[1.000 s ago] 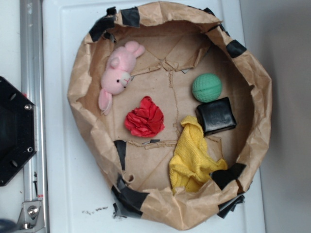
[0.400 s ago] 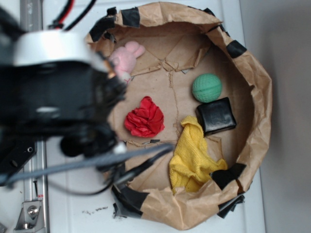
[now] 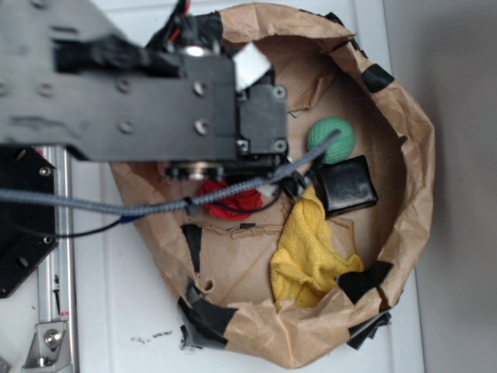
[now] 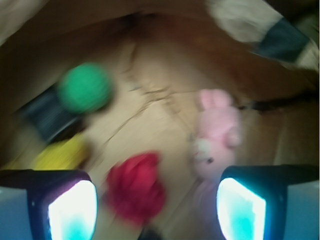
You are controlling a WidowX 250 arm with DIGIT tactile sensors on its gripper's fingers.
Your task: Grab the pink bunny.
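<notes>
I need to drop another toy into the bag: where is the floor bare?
Bare: the brown paper floor between red cloth wad, yellow towel and black-taped rim. Crowded: green ball and black block touch the towel.

Black boxy arm (image 3: 140, 85) with silver screws and a braided grey cable (image 3: 155, 203).

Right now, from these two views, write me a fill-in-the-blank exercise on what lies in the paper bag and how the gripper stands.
1. In the wrist view the pink bunny lies beside the ____ cloth wad.
2. The ball touching the black block is ____ in colour.
3. The gripper has its fingers apart, so it is ____.
4. In the exterior view the arm hides the ____, which shows only in the wrist view.

Missing words: red; green; open; pink bunny
</notes>
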